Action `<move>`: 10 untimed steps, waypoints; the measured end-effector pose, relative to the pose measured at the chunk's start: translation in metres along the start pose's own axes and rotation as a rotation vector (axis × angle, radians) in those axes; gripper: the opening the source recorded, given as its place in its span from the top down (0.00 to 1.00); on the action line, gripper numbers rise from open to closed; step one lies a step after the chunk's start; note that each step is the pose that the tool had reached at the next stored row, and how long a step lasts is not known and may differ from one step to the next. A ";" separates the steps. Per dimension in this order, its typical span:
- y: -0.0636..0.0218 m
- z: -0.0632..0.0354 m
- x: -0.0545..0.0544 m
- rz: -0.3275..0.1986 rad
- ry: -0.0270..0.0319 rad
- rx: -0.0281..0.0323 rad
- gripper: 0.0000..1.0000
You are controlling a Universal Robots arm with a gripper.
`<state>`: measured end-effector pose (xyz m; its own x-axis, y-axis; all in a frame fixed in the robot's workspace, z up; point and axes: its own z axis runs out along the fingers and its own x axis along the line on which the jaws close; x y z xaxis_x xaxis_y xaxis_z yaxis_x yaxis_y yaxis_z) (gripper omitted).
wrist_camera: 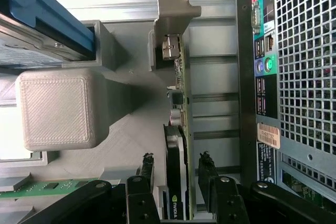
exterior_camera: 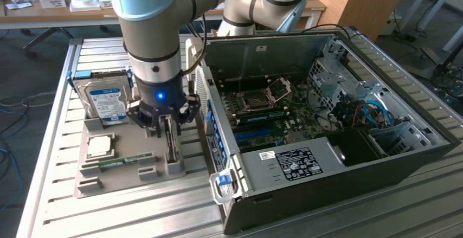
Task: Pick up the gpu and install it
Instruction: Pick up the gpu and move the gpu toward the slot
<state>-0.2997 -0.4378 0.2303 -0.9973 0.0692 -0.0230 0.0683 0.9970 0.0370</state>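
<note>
Bright, even daylight lit the exterior view, and the metal table (exterior_camera: 94,53) carried a pale sheen along its slats. The open computer case (exterior_camera: 347,194) caught thin highlights on its rim, while its lower bay sat in deep shadow. A small blue lamp (exterior_camera: 160,95) glowed on the arm. In the wrist view the slats washed out almost white, and the pale printed block (wrist_camera: 55,108) threw a soft shadow across the grey holder (wrist_camera: 131,124)

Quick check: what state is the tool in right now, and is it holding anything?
Tool: open, jaws on either side of the gpu, not closed on it.
</note>
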 end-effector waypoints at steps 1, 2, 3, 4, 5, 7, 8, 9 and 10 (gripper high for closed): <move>-0.0001 0.0002 0.000 0.000 0.0002 0.0002 0.53; -0.0001 0.0002 0.000 0.000 0.0004 0.0003 0.53; -0.0001 0.0003 0.000 0.000 0.0004 0.0004 0.53; 0.0000 0.0008 0.000 0.000 0.0001 0.0001 0.53; 0.0000 0.0015 0.000 0.000 -0.0001 -0.0001 0.53; -0.0002 0.0022 0.000 0.000 0.0003 0.0004 0.53; -0.0002 0.0026 0.000 0.000 0.0003 0.0004 0.53; -0.0002 0.0027 0.000 0.000 0.0003 0.0005 0.53; -0.0002 0.0027 0.000 0.000 0.0003 0.0005 0.53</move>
<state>-0.3000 -0.4379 0.2276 -0.9973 0.0691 -0.0227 0.0683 0.9970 0.0365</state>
